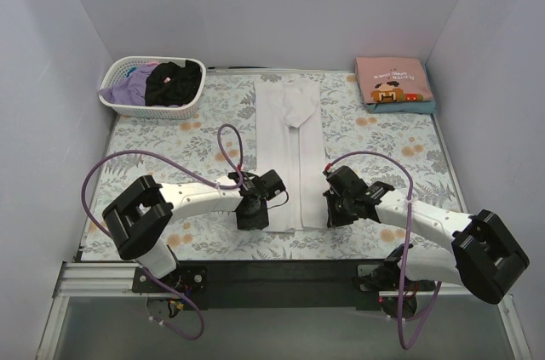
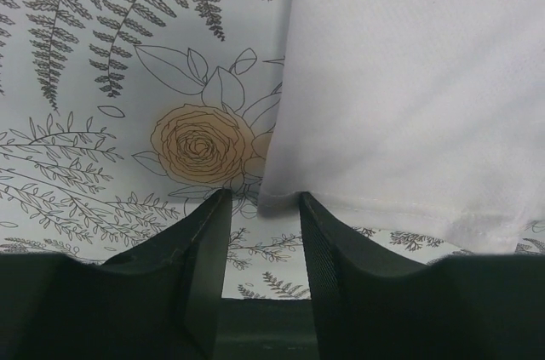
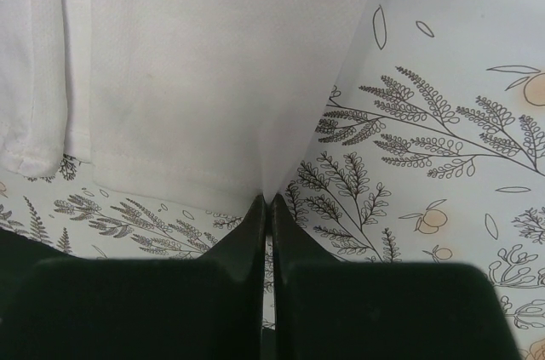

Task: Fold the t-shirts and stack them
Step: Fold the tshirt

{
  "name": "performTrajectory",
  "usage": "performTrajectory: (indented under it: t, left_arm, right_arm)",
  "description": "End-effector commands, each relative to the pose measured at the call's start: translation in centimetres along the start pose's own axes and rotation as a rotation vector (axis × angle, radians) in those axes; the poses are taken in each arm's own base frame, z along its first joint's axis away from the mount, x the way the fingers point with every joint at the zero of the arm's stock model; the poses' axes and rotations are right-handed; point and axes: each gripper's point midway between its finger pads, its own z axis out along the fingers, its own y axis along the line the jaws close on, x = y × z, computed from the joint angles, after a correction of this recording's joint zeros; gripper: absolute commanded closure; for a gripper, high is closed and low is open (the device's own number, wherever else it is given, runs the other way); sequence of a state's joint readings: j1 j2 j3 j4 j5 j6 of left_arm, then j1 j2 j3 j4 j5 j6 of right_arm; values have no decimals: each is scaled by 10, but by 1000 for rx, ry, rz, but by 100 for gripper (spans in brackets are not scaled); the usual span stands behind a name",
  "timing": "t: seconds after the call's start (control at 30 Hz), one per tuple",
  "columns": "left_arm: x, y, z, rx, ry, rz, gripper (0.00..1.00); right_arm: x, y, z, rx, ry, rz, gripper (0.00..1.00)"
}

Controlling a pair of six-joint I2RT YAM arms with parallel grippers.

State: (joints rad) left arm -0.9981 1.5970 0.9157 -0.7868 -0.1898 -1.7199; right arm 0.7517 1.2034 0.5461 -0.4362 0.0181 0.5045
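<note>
A white t-shirt (image 1: 289, 147) lies in a long narrow folded strip down the middle of the floral cloth. My left gripper (image 1: 253, 214) is at its near left corner; in the left wrist view (image 2: 264, 200) the jaws are open, with the shirt's corner (image 2: 281, 200) just between the fingertips. My right gripper (image 1: 334, 212) is at the near right corner; in the right wrist view (image 3: 267, 200) it is shut on the white t-shirt's hem corner (image 3: 213, 79). A folded pink t-shirt (image 1: 393, 81) with a cartoon print lies on a teal one at the far right.
A white slotted basket (image 1: 115, 94) at the far left holds black (image 1: 173, 83) and lavender (image 1: 132, 86) t-shirts. The floral table cloth (image 1: 170, 156) covers the table. White walls close in on three sides. Purple cables loop over both arms.
</note>
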Motion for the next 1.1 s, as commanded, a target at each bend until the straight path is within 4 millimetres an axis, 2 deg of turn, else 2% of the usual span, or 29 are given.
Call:
performTrajectory:
  t: [0.0, 0.17, 0.2, 0.3, 0.43, 0.5, 0.6, 0.67, 0.7, 0.77, 0.8, 0.87, 0.93, 0.97, 1.0, 1.03, 1.07]
  left_arm:
    - [2, 3, 7, -37, -1, -2, 64]
    - [6, 6, 10, -51, 10, -1, 78]
    - [8, 6, 9, -49, 13, 2, 86]
    - [11, 7, 7, -48, 23, 2, 100]
    - [34, 23, -8, -93, 65, 26, 100]
    - [54, 33, -22, -100, 82, 38, 100]
    - [82, 36, -39, -71, 127, 58, 100]
    - [93, 37, -45, -57, 152, 60, 100]
    - [94, 33, -48, -29, 150, 57, 100]
    - [90, 25, -53, 21, 131, 48, 100]
    - [77, 14, -58, 68, 93, 23, 100]
    - [59, 6, -62, 112, 60, 20, 100]
    - [24, -3, -67, 144, -8, -34, 100]
    - [12, -3, -69, 152, -33, -15, 100]
    - [-7, -5, -69, 163, -63, -54, 100]
    - [-23, -9, -73, 178, -102, -64, 100]
    - [-34, -10, -74, 186, -125, -51, 100]
  right_arm:
    - [44, -25, 9, 74, 138, -6, 99]
    - [43, -23, 9, 68, 134, -9, 99]
    - [44, -23, 9, 67, 137, -7, 99]
    - [45, -14, 6, 16, 154, -15, 99]
    - [57, -1, -6, -37, 197, -15, 99]
    - [73, 6, -17, -62, 238, -15, 99]
    - [97, 13, -29, -105, 284, -6, 99]
    - [107, 16, -36, -140, 303, -8, 99]
    - [106, 18, -38, -149, 295, -5, 99]
    - [98, 17, -41, -135, 262, -18, 99]
    - [81, 25, -47, -146, 220, -32, 99]
    - [60, 23, -49, -103, 185, -55, 99]
    - [25, 33, -58, -98, 102, -73, 99]
    - [9, 26, -56, -57, 74, -79, 99]
    - [-3, 25, -58, -51, 52, -79, 99]
    - [-26, 31, -67, -62, 3, -79, 99]
    - [-40, 22, -64, -38, -4, -85, 99]
